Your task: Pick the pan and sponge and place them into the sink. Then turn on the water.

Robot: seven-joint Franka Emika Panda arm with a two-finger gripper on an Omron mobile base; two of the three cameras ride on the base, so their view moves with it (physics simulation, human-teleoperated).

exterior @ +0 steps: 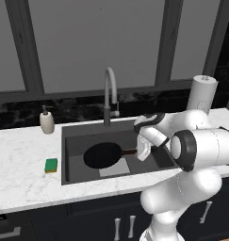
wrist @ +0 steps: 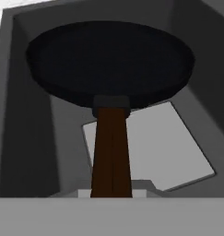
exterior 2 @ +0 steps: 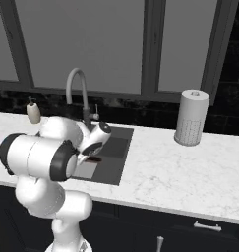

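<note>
The tool (exterior: 143,151) grips the pan (exterior: 102,155) by its handle at centre frame, over the sink (exterior: 71,136); releasing now could drop it hard.

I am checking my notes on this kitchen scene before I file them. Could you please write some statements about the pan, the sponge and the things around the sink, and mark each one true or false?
1. The pan is over the sink basin, not on the counter. True.
2. The sponge lies inside the sink. False: it lies on the marble counter, to the left of the basin in the left base view.
3. The pan's handle runs toward the tool in the hand view. True.
4. Water is running from the faucet. False: no water is visible.
5. The paper towel roll stands on the same side of the sink as the soap dispenser. False: they stand on opposite sides.
</note>
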